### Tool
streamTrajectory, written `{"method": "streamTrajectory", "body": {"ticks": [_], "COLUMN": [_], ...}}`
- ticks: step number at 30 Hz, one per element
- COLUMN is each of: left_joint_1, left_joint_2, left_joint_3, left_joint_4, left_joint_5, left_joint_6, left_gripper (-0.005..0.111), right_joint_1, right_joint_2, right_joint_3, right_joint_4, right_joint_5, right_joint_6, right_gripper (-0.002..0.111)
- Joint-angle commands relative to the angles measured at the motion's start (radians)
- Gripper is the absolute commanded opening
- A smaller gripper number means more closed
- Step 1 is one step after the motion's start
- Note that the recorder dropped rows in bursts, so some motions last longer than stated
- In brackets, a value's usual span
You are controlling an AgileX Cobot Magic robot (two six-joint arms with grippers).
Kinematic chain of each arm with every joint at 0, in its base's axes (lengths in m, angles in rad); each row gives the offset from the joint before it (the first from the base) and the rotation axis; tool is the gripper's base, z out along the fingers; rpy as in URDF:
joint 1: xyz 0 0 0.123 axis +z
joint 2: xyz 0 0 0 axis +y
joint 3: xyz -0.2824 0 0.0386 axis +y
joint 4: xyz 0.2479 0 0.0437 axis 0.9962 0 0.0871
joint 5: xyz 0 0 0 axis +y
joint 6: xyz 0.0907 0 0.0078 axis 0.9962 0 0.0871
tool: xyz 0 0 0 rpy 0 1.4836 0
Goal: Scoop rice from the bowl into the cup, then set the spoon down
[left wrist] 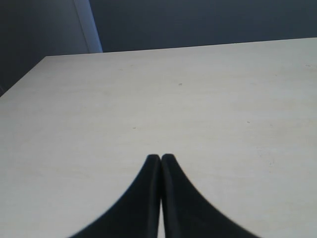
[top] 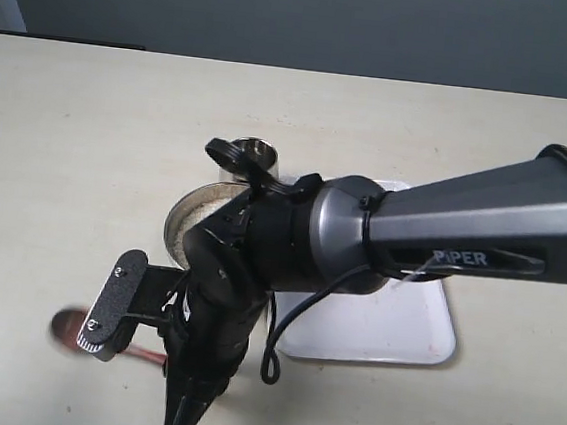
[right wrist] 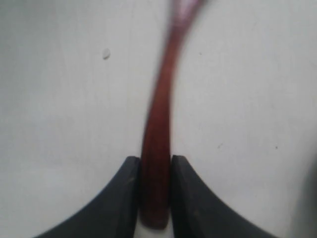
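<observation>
My right gripper [right wrist: 155, 163] is shut on the handle end of the dark reddish-brown wooden spoon [right wrist: 161, 109], which stretches away over the pale tabletop. In the exterior view the spoon's blurred head [top: 66, 327] is low at the front left of the table, left of the bowl. My right arm covers much of the steel bowl [top: 175, 224], and some rice [top: 204, 203] shows inside it. Just behind the bowl stands the small steel cup [top: 257, 154]. Over bare table, my left gripper [left wrist: 160, 157] is shut with nothing in it. It does not show in the exterior view.
A white tray [top: 392, 334] lies to the right of the bowl, partly under my right arm [top: 442, 238]. One loose rice grain [right wrist: 106, 53] lies on the table beside the spoon. The table's far edge [left wrist: 198, 47] meets a dark wall.
</observation>
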Motion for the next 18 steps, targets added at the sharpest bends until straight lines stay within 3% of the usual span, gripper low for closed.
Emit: {"method": "streamTrajectory", "body": {"ticks": [1,9,18], "left_joint_1": [-0.002,-0.002,-0.002], "left_joint_2": [0.001,0.001,0.001], "left_joint_3": [-0.008,-0.008,-0.008], "left_joint_4": [0.001,0.001,0.001], "left_joint_5": [-0.013,-0.013,-0.013], "left_joint_6": [-0.006,-0.006,-0.006], "left_gripper": [0.001,0.001,0.001], "right_joint_1": [0.0,0.0,0.0], "right_joint_2": [0.013,-0.022,-0.26], "right_joint_3": [0.002,0.002,-0.002], "right_joint_4": [-0.007,-0.027,-0.126], "right_joint_5": [-0.002,0.058,0.105], "right_joint_6": [-0.002,-0.031,-0.031], "right_gripper": [-0.001,-0.001,-0.001]}}
